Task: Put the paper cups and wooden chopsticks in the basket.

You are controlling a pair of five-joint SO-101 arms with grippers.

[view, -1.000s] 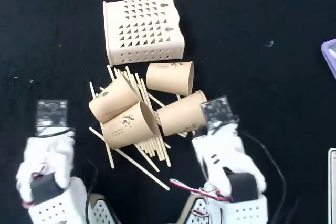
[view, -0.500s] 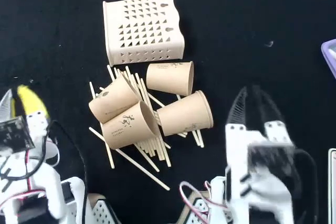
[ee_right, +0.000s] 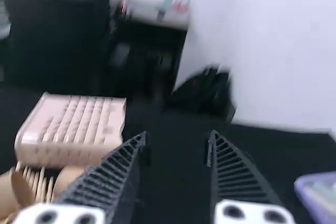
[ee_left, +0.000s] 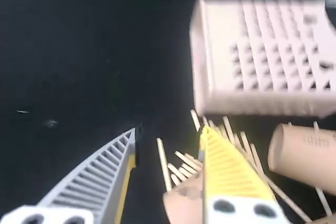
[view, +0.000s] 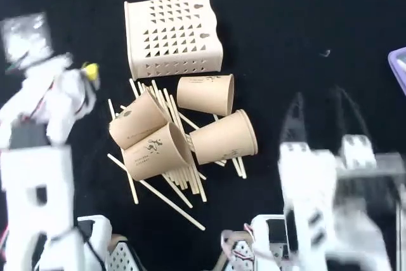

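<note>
Basket (view: 172,35) lies on its side on the black table (view: 317,23), at the far middle, with its perforated wall facing up. Just in front of it is the pile: four paper cups, all tipped on their sides, resting on a loose scatter of wooden chopsticks (view: 183,181). The far cup (view: 206,93) is nearest the basket but apart from it. The right cup (view: 223,138) lies in front of that. The left cup (view: 135,120) and the front cup (view: 155,152) lie side by side, touching. Some chopsticks stick out toward the near edge, and some reach almost to the basket wall. The left gripper (ee_left: 168,136) is off to the left of the pile, raised above the table. Its fingers are spread, one yellow-faced (ee_left: 226,166) and one grey, with nothing gripped. Chopstick ends and a cup rim show below it. The right gripper (ee_right: 177,141) is at the near right of the table, well apart from the cups. Its black fingers (ee_right: 118,171) are parted and nothing is held. It is blurred in the high view. The edge of a purple container (view: 398,66) is at the table's right side.
</note>
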